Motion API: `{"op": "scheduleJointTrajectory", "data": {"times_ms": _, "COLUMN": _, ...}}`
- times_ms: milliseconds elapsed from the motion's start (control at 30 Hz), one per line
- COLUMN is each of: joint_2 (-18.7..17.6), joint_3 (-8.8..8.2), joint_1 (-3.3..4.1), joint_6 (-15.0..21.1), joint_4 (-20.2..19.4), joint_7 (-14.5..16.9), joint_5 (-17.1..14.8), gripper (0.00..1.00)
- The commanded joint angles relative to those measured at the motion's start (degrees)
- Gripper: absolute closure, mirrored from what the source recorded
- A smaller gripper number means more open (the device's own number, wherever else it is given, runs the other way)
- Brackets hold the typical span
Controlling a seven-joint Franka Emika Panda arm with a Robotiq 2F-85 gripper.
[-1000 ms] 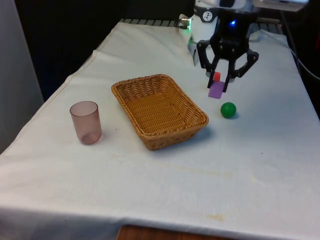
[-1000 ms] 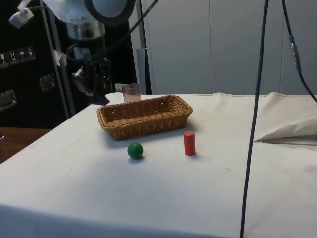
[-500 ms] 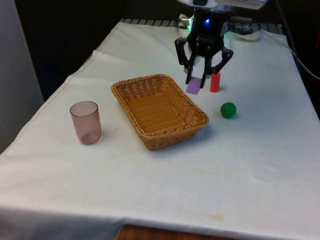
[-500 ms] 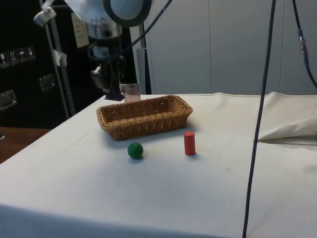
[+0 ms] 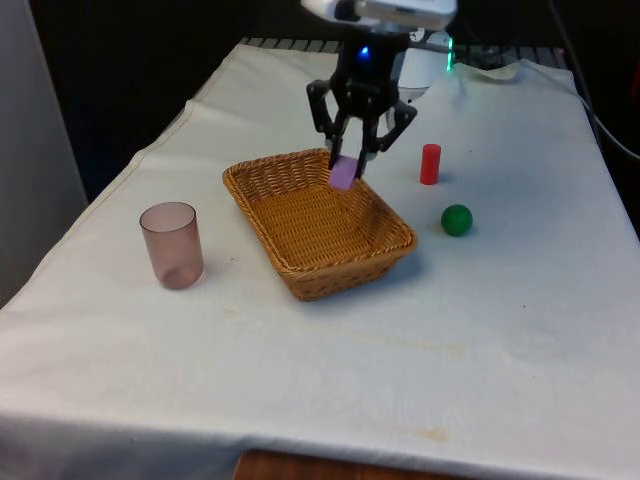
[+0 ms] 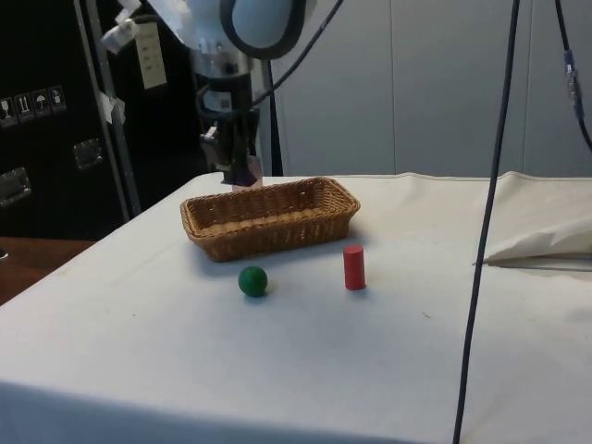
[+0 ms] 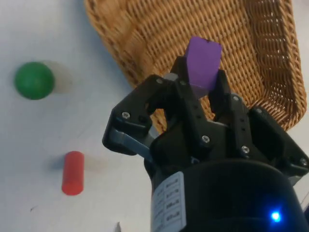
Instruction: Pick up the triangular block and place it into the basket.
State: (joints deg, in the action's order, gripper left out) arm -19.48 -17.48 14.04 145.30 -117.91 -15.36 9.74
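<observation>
the black two-finger gripper (image 5: 350, 163) pinches the purple triangular block (image 5: 344, 171) above the woven wicker basket (image 5: 300, 268), probably nearing release.

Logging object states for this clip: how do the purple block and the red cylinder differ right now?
The purple block is held in the hand, in the air over the basket; the red cylinder stands upright on the cloth. The block is flat-faced and tilted, the cylinder round. Both are small, solid-coloured pieces.
</observation>
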Motion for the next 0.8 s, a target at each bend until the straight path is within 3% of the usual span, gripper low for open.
{"op": "scheduleJointTrajectory", "data": {"times_ms": 0, "joint_2": -0.5, "joint_3": 0.17, "joint_1": -0.80, "joint_6": 2.2, "joint_4": -0.9, "joint_7": 1.3, "joint_5": -1.0, "gripper": 0.67}}
{"op": "scheduleJointTrajectory", "data": {"times_ms": 33, "joint_2": -0.7, "joint_3": -0.06, "joint_1": -0.92, "joint_6": 2.8, "joint_4": -1.2, "joint_7": 1.8, "joint_5": -1.2, "gripper": 0.67}}
{"op": "scheduleJointTrajectory", "data": {"times_ms": 67, "joint_2": -0.4, "joint_3": -0.57, "joint_1": -0.23, "joint_6": 1.5, "joint_4": -0.9, "joint_7": 0.8, "joint_5": -0.3, "gripper": 0.67}}
{"op": "scheduleJointTrajectory", "data": {"times_ms": 100, "joint_2": -1.0, "joint_3": -0.29, "joint_1": -1.09, "joint_6": 3.3, "joint_4": -1.4, "joint_7": 2.2, "joint_5": -1.5, "gripper": 0.67}}
{"op": "scheduleJointTrajectory", "data": {"times_ms": 367, "joint_2": -4.3, "joint_3": -2.23, "joint_1": -2.12, "joint_6": 7.6, "joint_4": -2.3, "joint_7": 6.3, "joint_5": -4.0, "gripper": 0.67}}
{"op": "scheduleJointTrajectory", "data": {"times_ms": 400, "joint_2": -4.9, "joint_3": -2.69, "joint_1": -2.12, "joint_6": 8.4, "joint_4": -2.5, "joint_7": 7.2, "joint_5": -4.8, "gripper": 0.67}}
{"op": "scheduleJointTrajectory", "data": {"times_ms": 433, "joint_2": -5.1, "joint_3": -3.50, "joint_1": -1.43, "joint_6": 7.9, "joint_4": -2.2, "joint_7": 6.6, "joint_5": -4.1, "gripper": 0.67}}
{"op": "scheduleJointTrajectory", "data": {"times_ms": 467, "joint_2": -5.1, "joint_3": -2.86, "joint_1": -2.12, "joint_6": 8.8, "joint_4": -2.6, "joint_7": 7.6, "joint_5": -5.1, "gripper": 0.67}}
{"op": "scheduleJointTrajectory", "data": {"times_ms": 700, "joint_2": -5.7, "joint_3": -3.50, "joint_1": -1.49, "joint_6": 9.1, "joint_4": -2.6, "joint_7": 7.5, "joint_5": -5.5, "gripper": 0.67}}
{"op": "scheduleJointTrajectory", "data": {"times_ms": 767, "joint_2": -6.0, "joint_3": -2.86, "joint_1": -1.60, "joint_6": 10.3, "joint_4": -3.3, "joint_7": 7.2, "joint_5": -6.0, "gripper": 0.67}}
